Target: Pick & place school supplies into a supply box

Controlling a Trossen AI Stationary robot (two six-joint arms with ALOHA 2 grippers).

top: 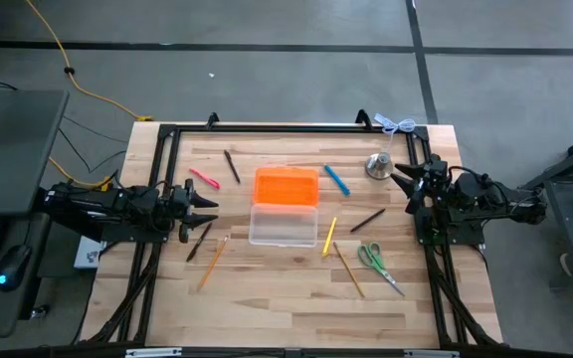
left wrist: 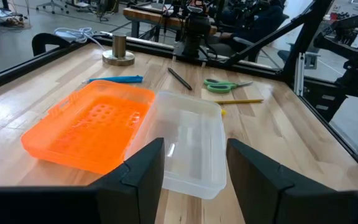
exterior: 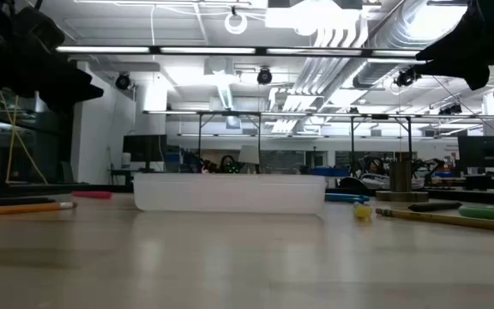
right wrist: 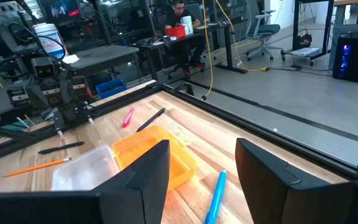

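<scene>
From above, the small clear plastic rectangular supply box point(top: 284, 226) lies near the middle of the wooden worktop point(top: 286, 298), its bright orange rectangular lid point(top: 286, 186) folded open on the far side. Nothing lies in the box. Pens and pencils are scattered around it: a pink pen point(top: 204, 178) and a black pen point(top: 232, 166) toward the far left, a blue pen point(top: 337, 180) just right of the lid, a yellow pencil point(top: 329, 236) beside the box's right end, and the green-handled scissors point(top: 376, 263) toward the right edge. A silver bell-shaped metal object point(top: 379, 164) stands near the far right corner. The left claw point(top: 203, 203) hangs over the left edge with fingers apart, and the right claw point(top: 406, 181) over the right edge, also apart; neither holds anything.

At worktop level, the clear box point(exterior: 230, 192) stands in the centre, showing nothing inside, with an orange-brown pencil point(exterior: 22, 208) to its left.

The left wrist view shows the box point(left wrist: 191, 146) empty, the orange lid point(left wrist: 89, 127) beside it, and the claw's fingers point(left wrist: 145, 168) spread.

The right wrist view shows the lid point(right wrist: 151, 152) and box point(right wrist: 82, 168) beyond parted fingers point(right wrist: 260, 168), with the blue pen point(right wrist: 215, 198) near.
</scene>
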